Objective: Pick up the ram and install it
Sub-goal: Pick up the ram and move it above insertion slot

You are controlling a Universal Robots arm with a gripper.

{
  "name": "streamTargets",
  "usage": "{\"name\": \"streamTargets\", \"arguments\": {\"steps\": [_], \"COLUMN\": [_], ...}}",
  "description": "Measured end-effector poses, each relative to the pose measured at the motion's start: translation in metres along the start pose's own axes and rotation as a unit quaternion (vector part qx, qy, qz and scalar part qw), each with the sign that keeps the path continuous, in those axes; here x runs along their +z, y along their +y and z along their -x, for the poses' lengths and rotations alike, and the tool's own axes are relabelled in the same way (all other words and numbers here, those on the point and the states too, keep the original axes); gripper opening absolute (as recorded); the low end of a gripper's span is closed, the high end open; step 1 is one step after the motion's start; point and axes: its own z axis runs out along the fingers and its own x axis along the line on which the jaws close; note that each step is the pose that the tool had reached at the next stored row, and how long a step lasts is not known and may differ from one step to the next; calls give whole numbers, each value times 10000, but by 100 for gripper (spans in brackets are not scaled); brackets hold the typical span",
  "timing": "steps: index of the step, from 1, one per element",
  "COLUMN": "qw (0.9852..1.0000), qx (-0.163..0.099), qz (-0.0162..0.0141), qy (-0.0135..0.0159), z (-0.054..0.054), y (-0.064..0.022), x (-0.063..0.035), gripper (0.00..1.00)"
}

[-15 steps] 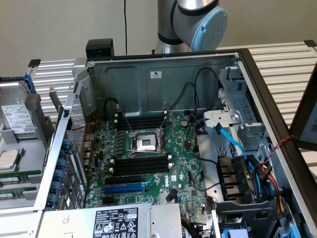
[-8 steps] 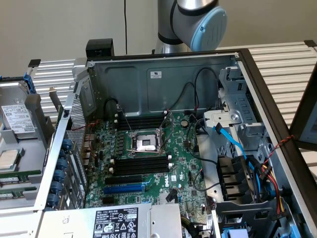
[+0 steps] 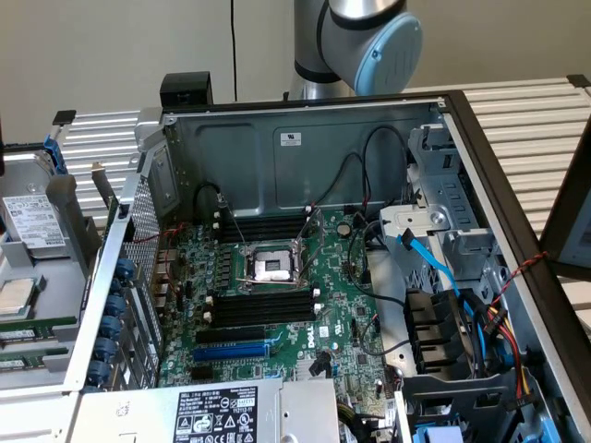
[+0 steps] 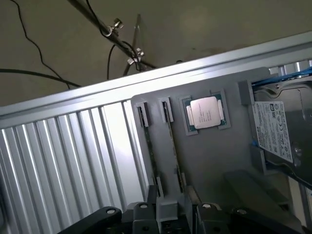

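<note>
The claw [image 4: 170,220], its spread impossible to tell, should align lengthwise over the edge-on ram stick [image 4: 172,145] in the gray tray [image 4: 209,161], then descend squarely.

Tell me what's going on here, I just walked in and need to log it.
A robot arm stands behind an open computer case. Its end effector is over a grey tray where green ram sticks stand on edge beside a processor. The sticks are not yet lifted, and the motherboard's black memory slots look empty.
</note>
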Motion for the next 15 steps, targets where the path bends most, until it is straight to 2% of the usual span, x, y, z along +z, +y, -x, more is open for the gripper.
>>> {"name": "streamTargets", "arguments": {"steps": [3,15], "qw": [9999,9987], "qx": [-106,-508], "qz": [-13,-57], "qy": [3,-25], "z": [2,9], "y": [4,44], "x": [23,196], "gripper": [36,36]}}
